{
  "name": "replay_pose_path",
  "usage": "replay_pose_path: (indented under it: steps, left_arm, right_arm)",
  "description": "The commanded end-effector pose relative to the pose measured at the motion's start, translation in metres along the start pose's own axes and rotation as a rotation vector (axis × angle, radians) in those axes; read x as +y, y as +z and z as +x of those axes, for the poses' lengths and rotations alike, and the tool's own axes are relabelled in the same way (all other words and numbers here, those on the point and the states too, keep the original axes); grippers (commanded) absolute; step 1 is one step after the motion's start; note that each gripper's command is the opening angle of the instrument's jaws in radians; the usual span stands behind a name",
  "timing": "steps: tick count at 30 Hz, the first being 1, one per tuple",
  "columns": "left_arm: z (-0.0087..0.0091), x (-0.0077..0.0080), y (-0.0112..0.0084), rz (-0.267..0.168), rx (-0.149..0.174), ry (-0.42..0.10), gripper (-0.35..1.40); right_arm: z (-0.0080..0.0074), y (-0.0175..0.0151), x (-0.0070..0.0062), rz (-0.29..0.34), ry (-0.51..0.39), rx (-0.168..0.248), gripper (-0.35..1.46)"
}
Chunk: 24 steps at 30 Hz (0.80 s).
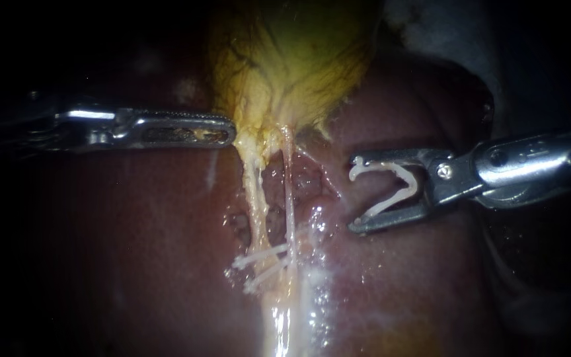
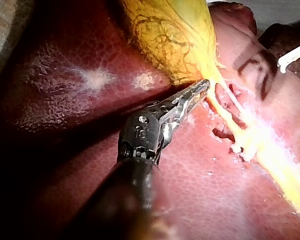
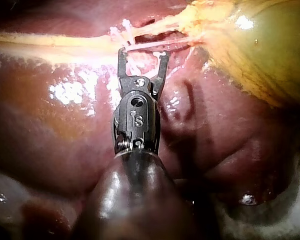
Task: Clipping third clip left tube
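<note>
The yellow gallbladder (image 1: 292,59) hangs over the dark red liver (image 1: 133,251). Two pale tubes run down from its neck: the left tube (image 1: 256,198) and a thinner right tube (image 1: 290,192). Two white clips (image 1: 259,258) (image 1: 267,274) sit across the left tube low down. My left instrument (image 1: 232,134) has its jaws shut on the gallbladder's neck edge, as the left wrist view (image 2: 204,86) also shows. My right instrument (image 1: 353,194) stands right of the tubes, apart from them. Its jaws are spread wide and hold an open white clip (image 1: 398,182) seated between them.
A raw dissected pocket (image 1: 302,178) lies between and beside the tubes. Wet, glistening fluid (image 1: 312,284) runs down below the clips. Pale material (image 1: 431,26) shows at the far upper right beyond the liver's edge.
</note>
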Motion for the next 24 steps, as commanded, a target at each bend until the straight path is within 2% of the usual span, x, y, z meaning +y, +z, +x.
replay_pose_path:
  steps: [1,5,10,14,19,20,24]
  left_arm:
    - [-0.0001,0.0000,-0.0001,0.000,0.000,0.000,-0.35]
    - [-0.0008,-0.0001,-0.0011,0.006,0.003,-0.004,-0.35]
    - [-0.0030,-0.0007,-0.0034,0.001,0.008,-0.017,-0.35]
    - [-0.0048,-0.0010,-0.0050,-0.007,-0.013,-0.011,-0.35]
    - [-0.0053,-0.0010,-0.0056,-0.009,-0.019,-0.008,-0.35]
    - [-0.0052,-0.0010,-0.0055,-0.009,-0.019,-0.008,-0.35]
    - [-0.0053,-0.0011,-0.0055,-0.009,-0.019,-0.008,-0.35]
  right_arm:
    - [0.0000,0.0000,0.0000,0.000,0.000,0.000,0.60]
    - [0.0000,0.0000,0.0000,0.000,0.000,0.000,0.60]
    - [0.0000,0.0000,0.0000,0.000,0.000,0.000,0.60]
    - [0.0000,0.0000,0.0000,0.003,0.000,0.000,0.60]
    - [0.0002,0.0003,0.0000,0.010,0.001,0.001,0.60]
    - [0.0003,0.0004,0.0000,0.018,0.002,0.001,0.60]
    - [0.0008,0.0016,0.0001,0.113,0.002,0.007,0.60]
